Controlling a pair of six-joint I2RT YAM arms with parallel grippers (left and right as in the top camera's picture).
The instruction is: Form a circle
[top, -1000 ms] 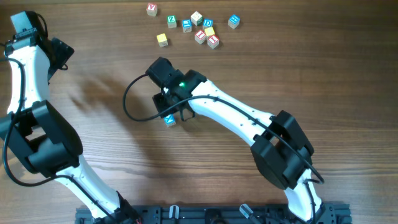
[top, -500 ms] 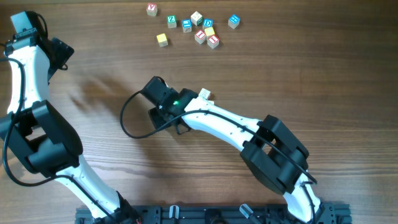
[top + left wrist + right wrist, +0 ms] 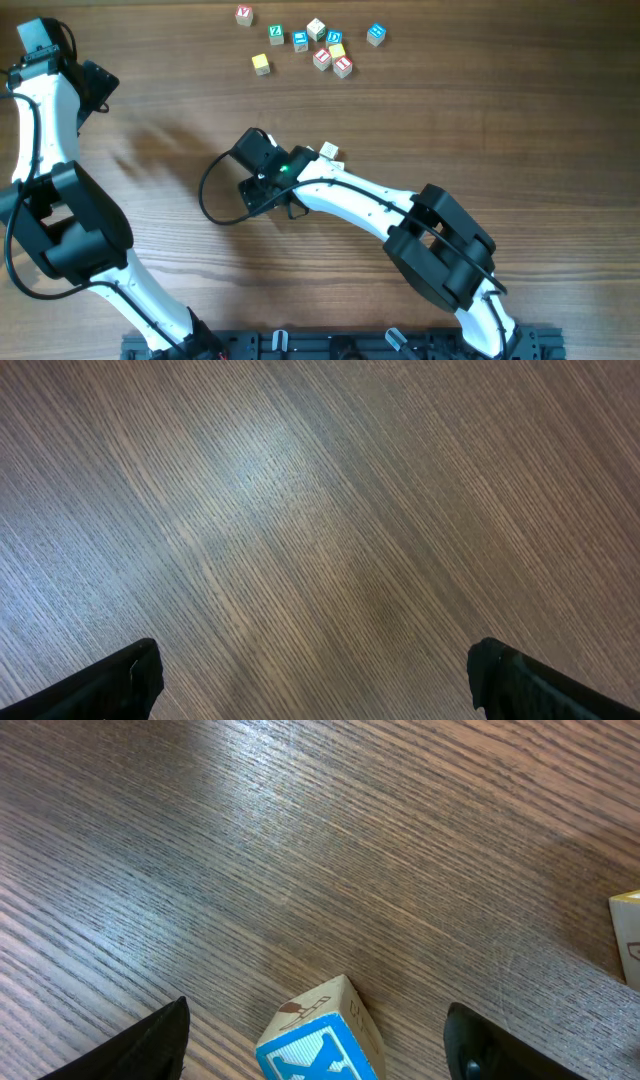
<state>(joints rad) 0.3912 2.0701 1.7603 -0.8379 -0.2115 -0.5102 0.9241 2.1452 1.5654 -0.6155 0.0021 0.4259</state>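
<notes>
**Right claw released over the blue X cube, mid-counter**

The right claw (image 3: 317, 1012) stands released: its two dark fingers (image 3: 150, 1042) are spread wide, with bare wood showing on either side of the blue X cube (image 3: 322, 1042) between them. Neither finger touches the cube, which sits on the counter (image 3: 330, 840). From overhead the claw hides it. Cream cubes lie near, just beside the right arm. The other letter cubes form a loose cluster (image 3: 322, 48) at the far edge, well apart from these, so the circle is not yet formed. The left claw (image 3: 320, 682) is spread wide too, holding nothing, above bare wood at the far left.
</notes>
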